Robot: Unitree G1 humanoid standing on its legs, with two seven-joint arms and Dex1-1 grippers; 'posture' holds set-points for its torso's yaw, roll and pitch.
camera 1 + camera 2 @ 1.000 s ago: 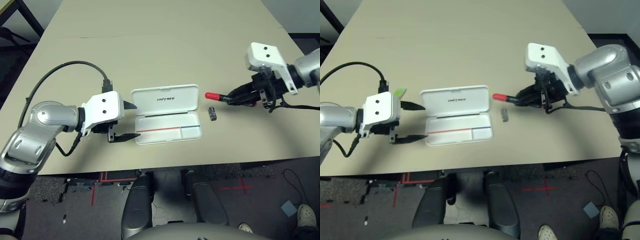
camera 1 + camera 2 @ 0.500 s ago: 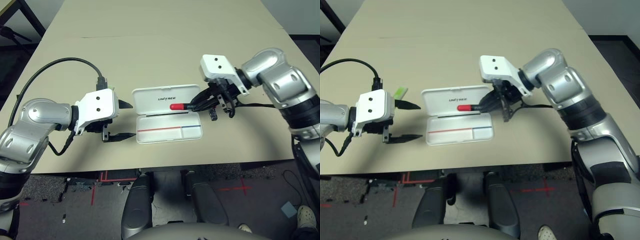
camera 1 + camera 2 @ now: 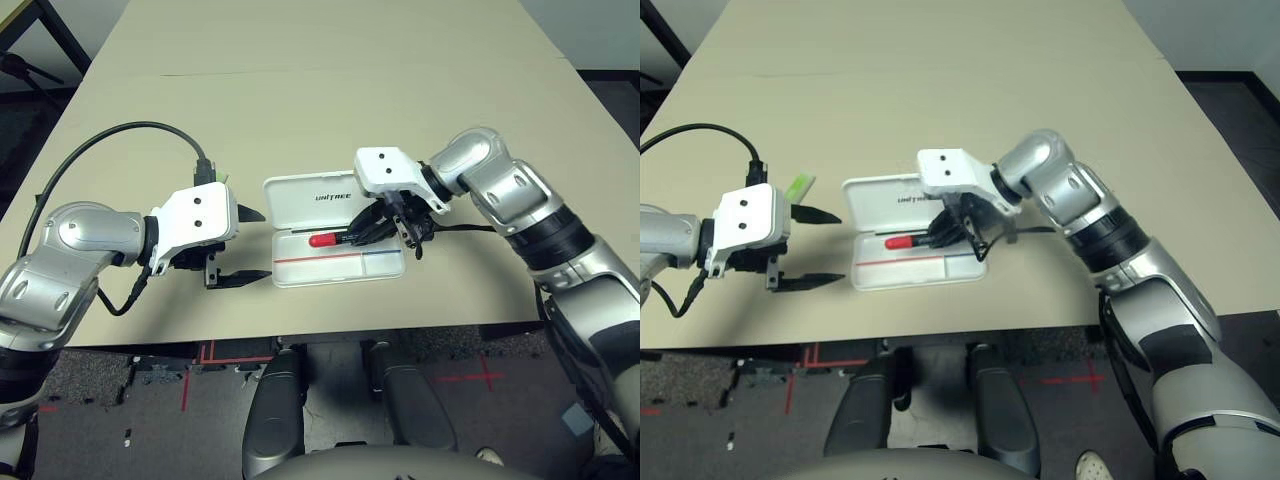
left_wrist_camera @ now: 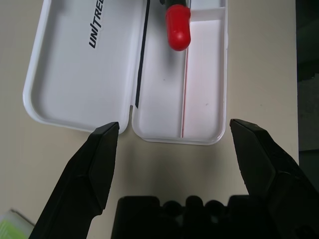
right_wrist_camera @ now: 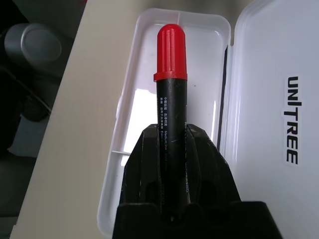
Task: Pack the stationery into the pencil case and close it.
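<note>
The white pencil case [image 3: 385, 266] lies open at the table's middle, its "UNITREE" lid [image 3: 300, 203] on the far side and the striped tray near me. My right gripper [image 3: 358, 236] is shut on a marker [image 3: 322, 241] with a black body and red cap, held low over the tray with the cap pointing left; the marker [image 5: 171, 74] runs out between the fingers. My left gripper [image 3: 262, 243] stands open just left of the case, nothing between its fingers [image 4: 102, 159]. A lime-green bar [image 3: 800, 186] lies on the table behind the left gripper.
A black cable [image 3: 120, 140] loops from the left wrist across the tan table [image 3: 320, 100]. The table's front edge runs just below the case.
My right arm has carried the marker leftward from the table's right side, across the lid, to over the tray. The left gripper has stayed open beside the case.
</note>
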